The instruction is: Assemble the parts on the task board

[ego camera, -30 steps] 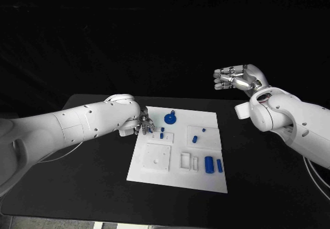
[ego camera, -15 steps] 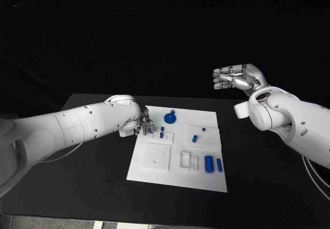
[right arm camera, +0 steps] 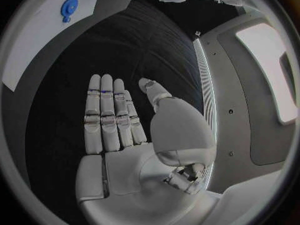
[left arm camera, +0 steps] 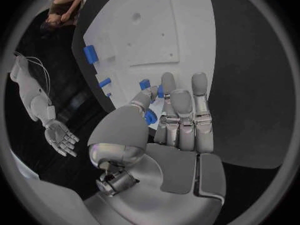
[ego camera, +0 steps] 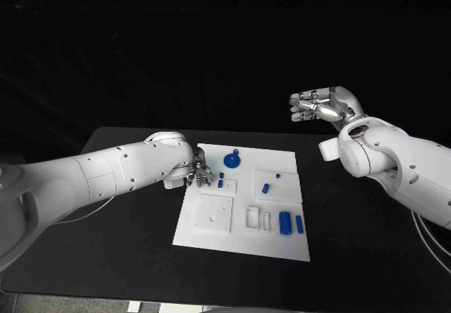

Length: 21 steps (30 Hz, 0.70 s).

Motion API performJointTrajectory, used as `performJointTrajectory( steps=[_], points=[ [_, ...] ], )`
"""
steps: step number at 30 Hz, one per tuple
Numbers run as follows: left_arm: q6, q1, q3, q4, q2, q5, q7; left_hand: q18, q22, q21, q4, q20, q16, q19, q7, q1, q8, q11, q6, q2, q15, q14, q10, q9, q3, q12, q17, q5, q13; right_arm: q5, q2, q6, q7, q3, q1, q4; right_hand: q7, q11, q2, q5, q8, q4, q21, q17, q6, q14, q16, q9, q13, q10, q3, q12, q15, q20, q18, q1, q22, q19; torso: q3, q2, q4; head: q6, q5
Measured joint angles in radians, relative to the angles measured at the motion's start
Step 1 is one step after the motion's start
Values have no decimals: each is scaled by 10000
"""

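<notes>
The left hand (ego camera: 195, 171) is down at the far-left corner of the white task board (ego camera: 282, 248), which lies in the middle of the black bench (ego camera: 122, 261). In the left wrist view its thumb and a fingertip are closed on a small blue part (left arm camera: 150, 117), though the pinch is half hidden by the thumb, so I can only say it looks held. Just beyond those fingertips two short blue pegs (ego camera: 221, 183) stand in the board, and a little farther off sits a round blue knob (ego camera: 232, 160). Further from the left hand, towards the right arm, there is a small blue piece (ego camera: 266, 190) and, at the board's near side, a pair of blue cylinders (ego camera: 285, 221) lying side by side. The right hand (ego camera: 321, 106) is raised well clear of the bench, beyond the board's far right corner, holding nothing; in the right wrist view its fingers (right arm camera: 102, 116) lie straight and together, the thumb apart.
</notes>
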<state>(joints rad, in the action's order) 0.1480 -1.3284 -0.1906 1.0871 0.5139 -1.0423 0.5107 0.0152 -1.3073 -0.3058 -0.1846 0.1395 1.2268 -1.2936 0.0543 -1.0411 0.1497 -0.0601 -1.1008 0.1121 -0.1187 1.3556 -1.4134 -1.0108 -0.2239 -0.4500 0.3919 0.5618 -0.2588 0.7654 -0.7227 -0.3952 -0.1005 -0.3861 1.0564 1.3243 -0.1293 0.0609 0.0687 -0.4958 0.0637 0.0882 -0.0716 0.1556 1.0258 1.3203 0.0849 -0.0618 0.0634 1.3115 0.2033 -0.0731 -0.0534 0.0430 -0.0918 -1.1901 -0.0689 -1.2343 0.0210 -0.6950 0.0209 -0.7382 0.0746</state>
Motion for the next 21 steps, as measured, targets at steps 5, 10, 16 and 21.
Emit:
performJointTrajectory(
  steps=[5,10,16,21],
  points=[
    [10,8,-1,5,-1,-72,-47,0,0,0,40,0,-40,0,0,0,-38,36,0,0,12,-12,38,-6,-43,0,-12,-15,1,12,4,13,13,0,0,-5,1,36,0,0,0,-57,0,-40,0,0,0,0,0,-36,-2,0,0,0,-1,0,-1,0,-6,5,0,11,-1],
    [21,14,-1,24,-1,-147,-92,0,-7,0,38,0,-39,0,-1,0,-17,36,1,0,13,-12,38,-11,-44,0,-29,-17,-12,20,6,26,20,0,0,-7,1,36,0,0,0,-56,0,-39,1,0,0,0,0,-36,-2,0,0,0,-1,0,-1,0,-7,6,6,18,-2],
    [70,16,-2,74,10,-221,-137,-1,-7,0,30,-36,-39,37,-1,-38,3,53,1,-37,13,-13,92,-14,-53,0,-39,-55,-11,27,1,34,27,0,0,-8,2,35,0,0,0,-56,0,-52,2,0,1,0,1,-36,-2,0,0,38,-1,0,-1,38,-7,4,-6,-17,-12],
    [128,18,-2,90,27,-274,-164,-1,-6,0,29,-36,-39,37,-2,-53,3,35,2,-50,15,-15,110,-14,-55,-5,-41,-75,-11,31,8,39,31,-1,0,-12,3,36,0,0,0,-56,0,-62,2,0,1,0,1,-36,-2,0,0,38,-1,0,-1,38,0,4,-11,-29,5]
  ],
)
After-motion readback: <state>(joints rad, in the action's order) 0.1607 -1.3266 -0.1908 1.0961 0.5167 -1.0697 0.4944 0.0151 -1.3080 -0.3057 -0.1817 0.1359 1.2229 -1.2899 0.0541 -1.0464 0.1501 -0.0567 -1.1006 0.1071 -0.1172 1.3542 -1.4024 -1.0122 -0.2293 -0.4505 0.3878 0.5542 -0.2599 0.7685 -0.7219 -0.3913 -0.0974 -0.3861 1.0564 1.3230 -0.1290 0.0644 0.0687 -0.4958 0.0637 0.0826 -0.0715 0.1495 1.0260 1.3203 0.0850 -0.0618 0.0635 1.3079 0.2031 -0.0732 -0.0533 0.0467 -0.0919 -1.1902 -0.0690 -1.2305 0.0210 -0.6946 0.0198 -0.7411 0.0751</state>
